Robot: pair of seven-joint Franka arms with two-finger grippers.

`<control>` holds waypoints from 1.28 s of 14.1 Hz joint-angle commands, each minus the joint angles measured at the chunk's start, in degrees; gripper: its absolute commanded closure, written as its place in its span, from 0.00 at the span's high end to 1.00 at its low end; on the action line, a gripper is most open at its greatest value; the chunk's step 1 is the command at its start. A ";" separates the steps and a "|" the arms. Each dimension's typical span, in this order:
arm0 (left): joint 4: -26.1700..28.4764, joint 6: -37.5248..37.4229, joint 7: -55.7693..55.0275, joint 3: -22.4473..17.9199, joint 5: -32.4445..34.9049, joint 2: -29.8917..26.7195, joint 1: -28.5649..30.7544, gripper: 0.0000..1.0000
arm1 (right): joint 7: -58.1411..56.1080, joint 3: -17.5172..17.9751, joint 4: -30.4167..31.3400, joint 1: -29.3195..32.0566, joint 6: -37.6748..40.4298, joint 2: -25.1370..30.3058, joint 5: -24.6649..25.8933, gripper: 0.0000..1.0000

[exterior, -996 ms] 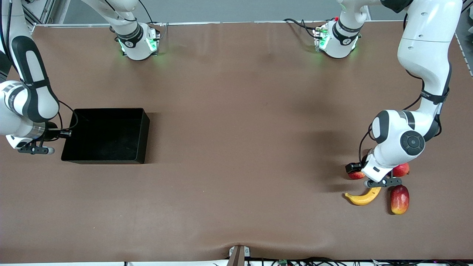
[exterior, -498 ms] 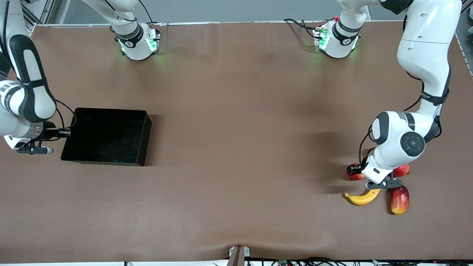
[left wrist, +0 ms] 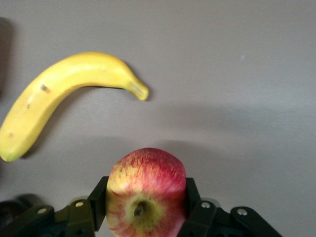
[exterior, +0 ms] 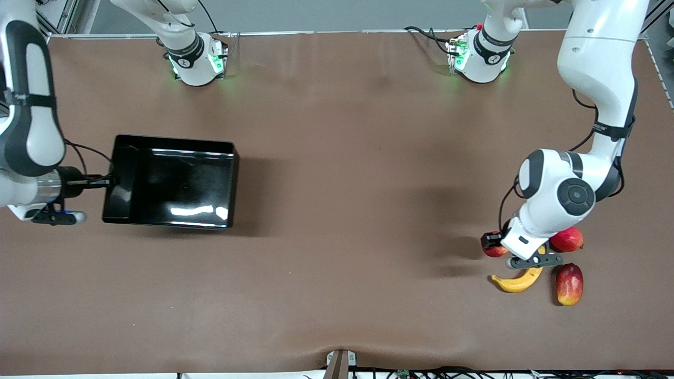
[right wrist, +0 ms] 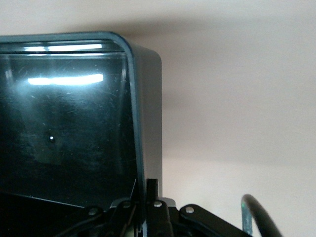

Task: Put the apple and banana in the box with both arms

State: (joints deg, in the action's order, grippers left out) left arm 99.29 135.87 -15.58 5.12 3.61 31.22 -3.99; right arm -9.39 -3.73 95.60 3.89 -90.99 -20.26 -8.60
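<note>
In the left wrist view the red and yellow apple (left wrist: 146, 192) sits between the black fingers of my left gripper (left wrist: 146, 210), which is shut on it just above the table. The front view shows this apple (exterior: 495, 251) only partly, under the left gripper (exterior: 493, 244). The yellow banana (exterior: 518, 282) lies on the table beside it, nearer the front camera. My right gripper (exterior: 109, 181) is shut on one end wall of the black box (exterior: 174, 143). That box hangs tilted above the table at the right arm's end. In the right wrist view, the wall (right wrist: 144, 128) is pinched between the jaws.
A smooth red round fruit (exterior: 567, 239) lies partly under the left arm's wrist. An elongated red-yellow fruit (exterior: 570, 284) lies beside the banana. Both arm bases (exterior: 196, 60) stand along the table's edge farthest from the front camera.
The right gripper has closed on the box wall, lifted the box off the table and tilted it. The left gripper has risen slightly with the apple and shifted toward the table's middle.
</note>
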 commanded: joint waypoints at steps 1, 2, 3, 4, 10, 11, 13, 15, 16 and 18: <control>0.81 -2.88 -1.65 -0.11 1.40 -3.53 -0.58 0.00 | 1.63 1.53 -1.91 -8.34 1.00 0.05 -2.12 0.00; 0.81 -4.37 -1.65 0.24 1.40 -4.41 -0.58 0.00 | 6.35 1.62 -1.91 -9.77 0.21 -0.04 -4.47 0.00; 0.81 -5.25 -1.82 1.11 1.32 -5.11 -0.50 0.00 | 9.53 1.71 -1.91 -11.17 -0.15 -0.04 -7.89 0.00; 0.81 -6.13 -2.34 1.30 1.32 -5.82 -0.49 0.00 | 11.56 1.62 -2.00 -13.54 -0.85 -0.04 -10.01 0.00; 1.08 -7.02 -3.67 1.12 1.32 -6.61 0.56 0.00 | 27.92 1.71 -2.00 -29.01 -18.32 -6.00 -14.59 0.00; 0.90 -7.02 -3.84 1.12 1.23 -6.61 0.73 0.00 | 28.80 1.71 -2.17 -30.59 -20.26 -7.41 -17.13 0.00; 0.73 -7.02 -3.93 1.30 1.14 -6.96 0.56 0.00 | 30.21 1.62 -2.87 -35.07 -25.26 -11.10 -19.87 0.00; 0.81 -7.02 -6.64 1.47 1.23 -7.49 -0.05 0.00 | 30.83 1.71 -6.02 -37.72 -27.57 -15.14 -19.88 0.00; 1.16 -7.37 -8.57 2.17 1.14 -7.49 -0.66 0.00 | 33.09 1.62 -7.17 -39.03 -27.83 -17.07 -19.79 0.01; 0.82 -9.65 -11.30 2.44 1.32 -7.67 -1.81 0.00 | 37.06 1.53 -8.67 -40.54 -30.46 -18.76 -19.00 0.46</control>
State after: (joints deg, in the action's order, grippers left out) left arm 99.46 128.37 -23.48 7.17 3.62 25.32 -4.62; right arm 24.64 -1.48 91.02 -35.59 -120.92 -36.93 -26.44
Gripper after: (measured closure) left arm 0.361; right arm 0.907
